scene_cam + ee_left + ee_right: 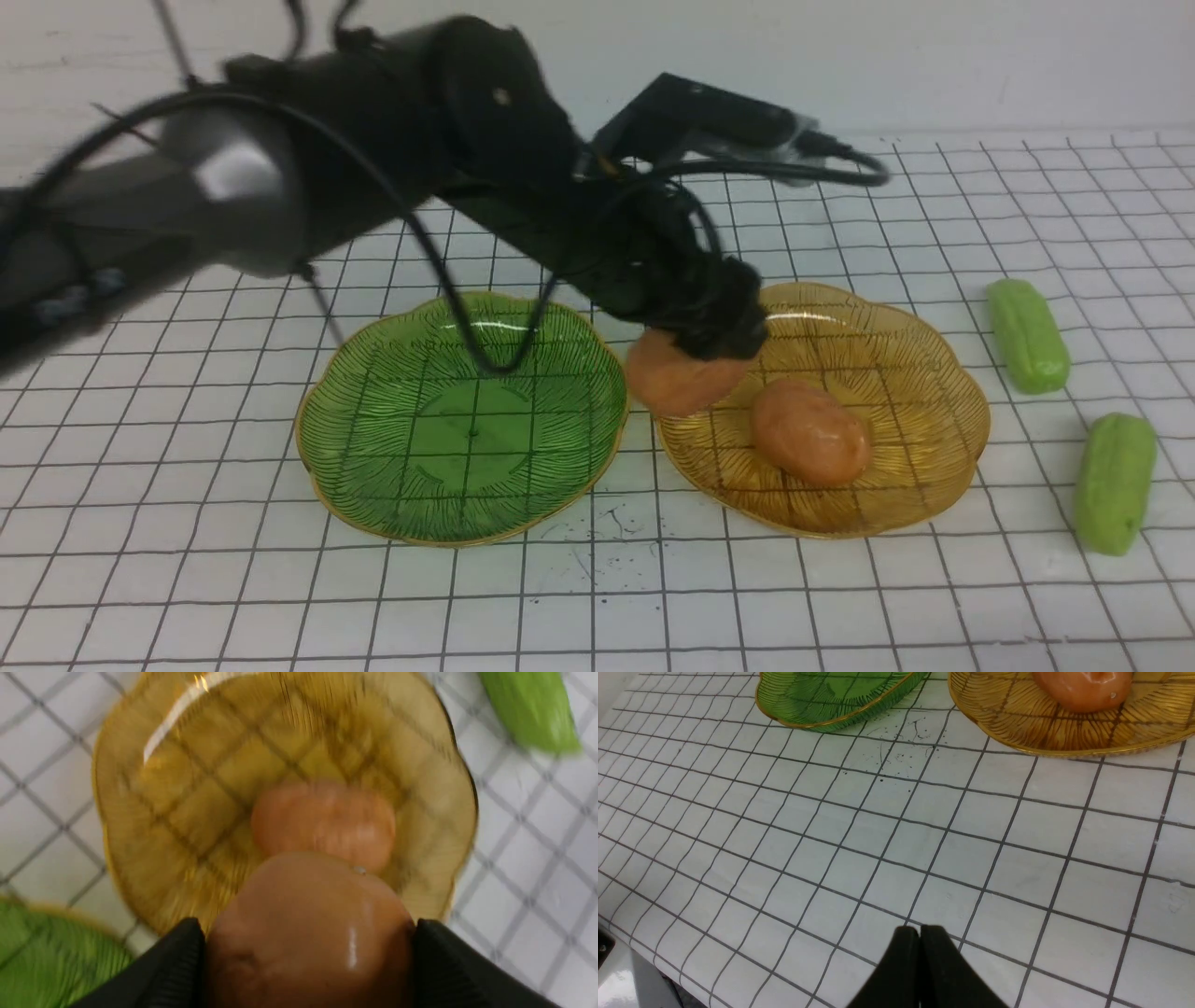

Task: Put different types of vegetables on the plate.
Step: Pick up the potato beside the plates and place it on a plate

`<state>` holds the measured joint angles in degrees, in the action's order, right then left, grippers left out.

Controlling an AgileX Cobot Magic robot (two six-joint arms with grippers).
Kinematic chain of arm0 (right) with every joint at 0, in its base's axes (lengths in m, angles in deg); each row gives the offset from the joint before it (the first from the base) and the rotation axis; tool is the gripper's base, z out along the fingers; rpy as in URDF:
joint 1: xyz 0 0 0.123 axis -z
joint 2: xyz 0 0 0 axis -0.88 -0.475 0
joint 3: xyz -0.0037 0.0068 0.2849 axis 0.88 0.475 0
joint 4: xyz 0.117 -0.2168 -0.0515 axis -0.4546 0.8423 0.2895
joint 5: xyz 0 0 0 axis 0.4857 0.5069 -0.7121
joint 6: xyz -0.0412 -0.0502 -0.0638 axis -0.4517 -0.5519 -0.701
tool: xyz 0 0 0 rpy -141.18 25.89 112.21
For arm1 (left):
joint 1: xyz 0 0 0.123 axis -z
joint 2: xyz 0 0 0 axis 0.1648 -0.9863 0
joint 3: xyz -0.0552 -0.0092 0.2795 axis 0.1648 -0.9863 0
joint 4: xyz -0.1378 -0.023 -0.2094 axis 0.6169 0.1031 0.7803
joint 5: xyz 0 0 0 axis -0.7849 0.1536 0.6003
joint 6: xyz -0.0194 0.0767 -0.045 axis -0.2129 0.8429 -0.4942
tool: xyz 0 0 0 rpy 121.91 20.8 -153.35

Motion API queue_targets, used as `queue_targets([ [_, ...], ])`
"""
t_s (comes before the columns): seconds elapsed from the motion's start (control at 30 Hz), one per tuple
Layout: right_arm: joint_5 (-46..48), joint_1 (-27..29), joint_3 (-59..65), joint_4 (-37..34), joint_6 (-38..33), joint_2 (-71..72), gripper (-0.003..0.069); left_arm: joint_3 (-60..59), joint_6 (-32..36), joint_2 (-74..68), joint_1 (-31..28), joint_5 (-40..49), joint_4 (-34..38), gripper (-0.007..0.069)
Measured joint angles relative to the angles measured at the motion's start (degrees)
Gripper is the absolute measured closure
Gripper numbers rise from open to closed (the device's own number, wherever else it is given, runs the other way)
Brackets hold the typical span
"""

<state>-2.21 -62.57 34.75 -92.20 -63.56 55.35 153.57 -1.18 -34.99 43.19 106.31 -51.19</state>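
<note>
While the green plate (pixel 313 448) lies just to its left, the left end effector (pixel 719 327) grips a potato (pixel 677 378) over the amber plate (pixel 971 411), at its left rim. A second potato (pixel 810 445) lies in that plate just right of the jaws. The far cucumber (pixel 1027 336) and near cucumber (pixel 1114 483) rest on open worktop (pixel 187 579) well to the right, clear of the plate's edge. Only the left wrist view shows both fingers (pixel 177 970) pressed on the potato's sides. Only the right wrist view shows the right end effector (pixel 920 952), pinched together above the grid.
</note>
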Motion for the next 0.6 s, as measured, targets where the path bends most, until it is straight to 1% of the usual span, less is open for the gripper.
queue_targets([
  [0.03,0.0,0.0,0.0,0.0,0.06,0.0,0.0673,0.69,-2.0,-2.13,0.81,-2.9,0.14,0.0124],
  [0.07,0.0,0.0,0.0,0.0,0.06,0.0,0.0673,0.85,-2.51,-2.67,0.94,-3.49,0.13,0.0124],
  [0.13,0.0,0.0,0.0,0.0,0.06,0.0,0.0673,1.75,-7.16,-6.35,1.35,-7.4,0.54,0.0124],
  [0.23,0.0,0.0,0.0,0.0,0.06,0.0,0.0673,1.99,-10.86,-8.7,1.2,-9.34,0.54,0.0124],
  [0.3,0.0,0.0,0.0,0.0,0.06,0.0,0.0673,1.99,-15.03,-11.24,0.81,-10.46,0.54,0.0124],
  [0.47,0.0,0.0,0.0,0.0,0.06,0.0,0.0673,1.99,-16.94,-13.04,0.64,-11.01,0.32,0.0119],
  [0.6,-0.71,0.0,0.0,0.0,0.06,0.0,0.0673,2.41,-17.05,-13.19,0.64,-11.37,0.32,0.0077],
])
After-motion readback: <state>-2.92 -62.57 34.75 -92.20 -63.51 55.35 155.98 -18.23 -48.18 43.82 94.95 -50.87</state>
